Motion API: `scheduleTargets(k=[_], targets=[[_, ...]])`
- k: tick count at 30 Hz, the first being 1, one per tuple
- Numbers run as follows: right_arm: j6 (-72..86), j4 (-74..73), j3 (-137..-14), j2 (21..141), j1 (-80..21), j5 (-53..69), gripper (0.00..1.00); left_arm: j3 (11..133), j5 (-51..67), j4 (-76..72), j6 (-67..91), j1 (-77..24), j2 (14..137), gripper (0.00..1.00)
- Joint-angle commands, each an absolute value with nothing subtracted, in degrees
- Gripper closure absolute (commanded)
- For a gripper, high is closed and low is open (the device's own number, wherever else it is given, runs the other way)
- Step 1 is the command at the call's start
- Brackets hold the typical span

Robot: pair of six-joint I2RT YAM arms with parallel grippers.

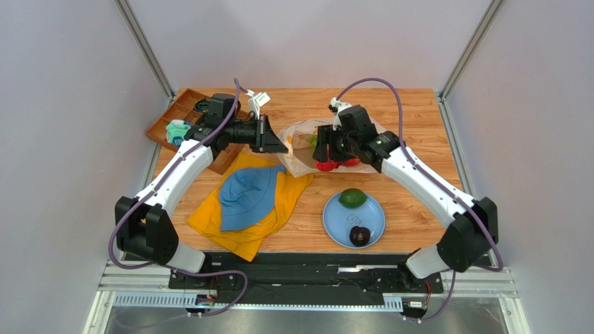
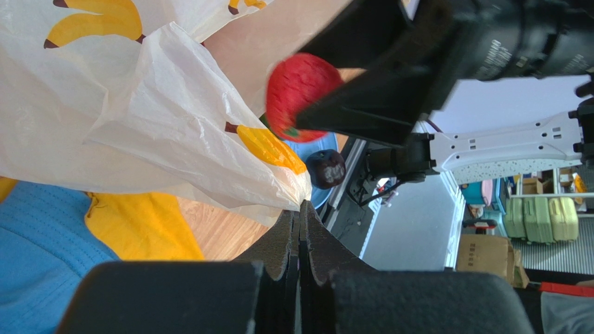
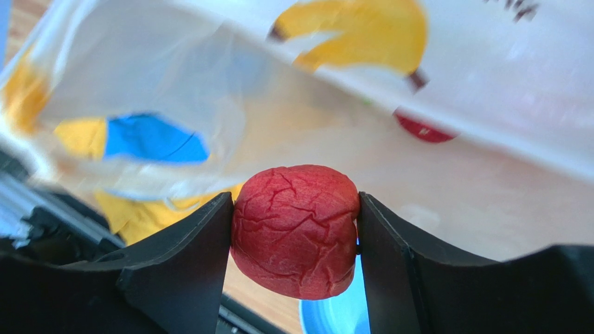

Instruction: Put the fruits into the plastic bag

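**Loading stage, fruit at the bag mouth.** The right gripper (image 3: 295, 212) was closed partway on a wrinkled red fruit (image 3: 293, 243), one jaw against each side. The mouth of the plastic bag (image 2: 139, 104) gaped just ahead of its fingertips. The left gripper (image 2: 300, 209) was fully shut, its tips pinching the bag's rim and lifting it. A second red piece (image 3: 425, 129) showed through the film. Judged about midway: the held fruit was not yet released. A green oval fruit (image 1: 352, 198) and a dark fruit (image 1: 360, 236) lay on the blue plate (image 1: 331, 226), behind the right gripper toward its base.
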State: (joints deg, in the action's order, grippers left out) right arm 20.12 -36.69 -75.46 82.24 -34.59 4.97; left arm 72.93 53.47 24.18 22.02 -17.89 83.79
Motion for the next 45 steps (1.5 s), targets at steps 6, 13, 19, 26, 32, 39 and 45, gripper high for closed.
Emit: scheduleTargets(k=[6,13,19,26,32,39,45], targets=[[20.7,-24.4,-81.4,93.1,-33.6,-3.1,0.64,74.5,54.8,22.1,22.3,-17.6,83.3,1.0],[24.6,-17.4,-84.5,100.8,-36.1,-1.9,0.63,74.4,55.1,21.8,22.6,-17.7,83.4,1.0],[25.0,-19.9,-88.5,108.2,-36.9,-3.2,0.6,74.4,55.3,21.7,22.6,-17.6,83.4,1.0],[23.5,-21.3,-90.1,110.7,-36.9,-2.5,0.33,74.3,55.1,21.7,22.6,-17.6,83.6,1.0],[22.1,-22.9,-90.7,110.7,-36.9,-3.3,0.15,74.4,55.1,21.8,22.6,-17.6,83.8,1.0],[21.5,-23.5,-90.8,110.2,-36.9,-3.2,0.12,74.4,55.1,21.9,22.6,-17.6,83.8,1.0],[22.0,-21.7,-88.8,105.7,-36.8,-1.9,0.2,74.5,54.8,22.1,22.0,-17.6,83.8,1.0]])
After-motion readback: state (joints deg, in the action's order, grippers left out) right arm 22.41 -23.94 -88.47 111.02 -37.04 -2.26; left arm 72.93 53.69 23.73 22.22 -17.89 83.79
